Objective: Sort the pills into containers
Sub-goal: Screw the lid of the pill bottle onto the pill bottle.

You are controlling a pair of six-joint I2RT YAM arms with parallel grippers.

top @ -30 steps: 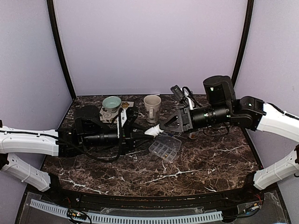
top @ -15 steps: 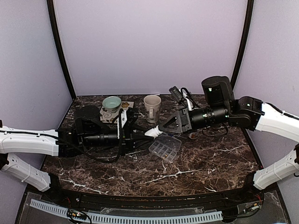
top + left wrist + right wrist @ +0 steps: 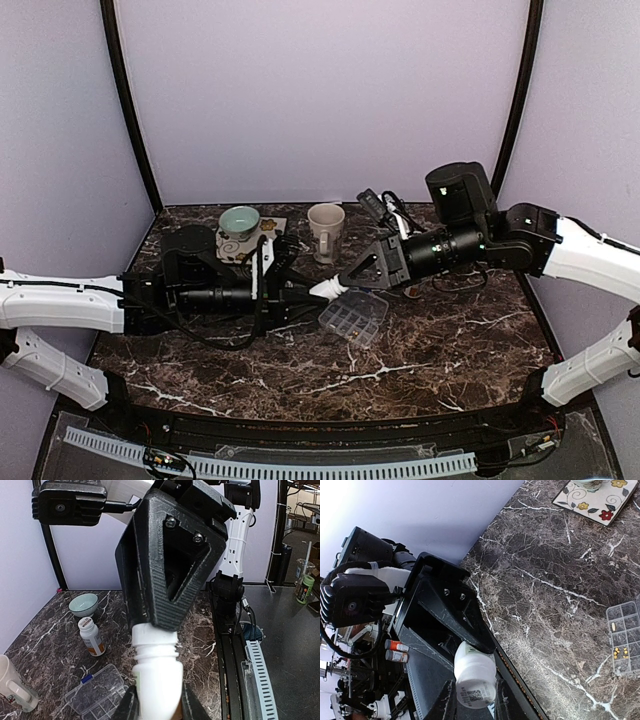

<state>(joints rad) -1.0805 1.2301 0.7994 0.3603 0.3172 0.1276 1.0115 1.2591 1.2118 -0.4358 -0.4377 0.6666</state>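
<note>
Both arms met well above the middle of the surface (image 3: 430,350), w/ one white pill bottle (image 3: 156,672) held horizontal between them, off the surface. Grip 1: the left claw (image 3: 160,705) was closed on the bottle body. Grip 2: the right claw (image 3: 475,699) was closed on the opposite end. Left wrist view put that at the neck side, a ridged collar showing just below the right claw's black housing. Cap was hidden inside that grip, so couldn't tell if on, loose or off. The organizer tray (image 3: 353,317) sat flat on the surface just in front of the bottle, near both claws, touched by neither. Right wrist view caught the tray's edge: a few yellow pills (image 3: 617,652) in approx. two compartments, other visible cells looked empty; lid position unclear. Judged progress: early. Some pills were in, most cells unfilled, and the current step looked like opening the bottle (two-claw twist), not dispensing. Prob. left to do: get cap off, tip pills out, distribute to cells. A second bottle (image 3: 91,636), white cap + orange label, stood upright farther along the surface near a pale green bowl (image 3: 83,604). Neither claw was on it, so likely more to sort. Cream mug (image 3: 325,230) stood at the back, not involved.
</note>
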